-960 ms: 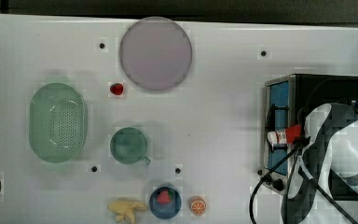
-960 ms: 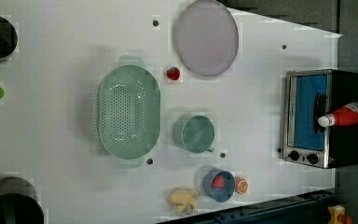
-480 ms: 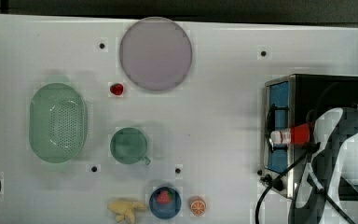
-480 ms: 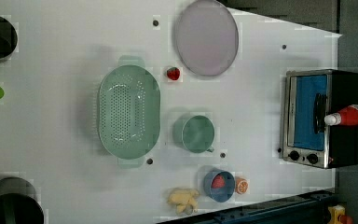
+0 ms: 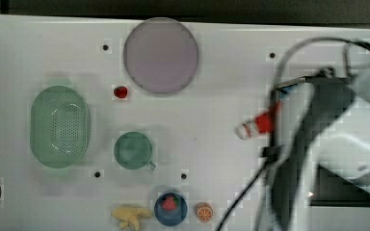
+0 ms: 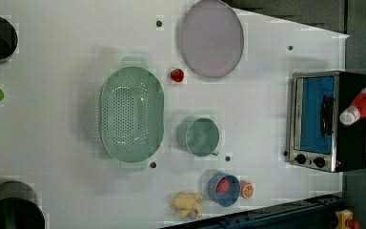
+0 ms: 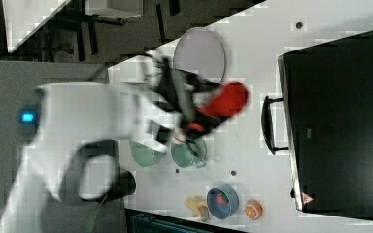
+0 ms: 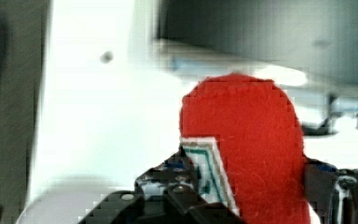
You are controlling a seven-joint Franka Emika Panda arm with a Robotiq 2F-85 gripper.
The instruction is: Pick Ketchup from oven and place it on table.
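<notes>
Clamped in the hand (image 8: 242,205), the ketchup (image 8: 244,154) is seen in the wrist view with its red body filling the space between the dark fingers (image 8: 168,196) and its white-and-green label turned to one side. A change from half a second ago is read from the top view: the ketchup (image 5: 259,124), which was then lying over the oven, is now carried out over bare white bench (image 5: 221,86), cap leading toward the top view's left, just off the oven's front edge. In the right view the bottle (image 7: 223,104) is held tilted, clear of the oven (image 7: 340,121) and its handle, and above the bench rather than resting on it. In the left view the oven (image 6: 326,119) is shown with its blue-tinted door and the bottle (image 6: 364,107) beside its far side. The extraction is judged complete, so the lowering and release onto open bench remain. Farther off, the lilac plate (image 5: 161,56), the green cup (image 5: 133,150) and the colander (image 5: 60,126) are well apart from the bottle.
</notes>
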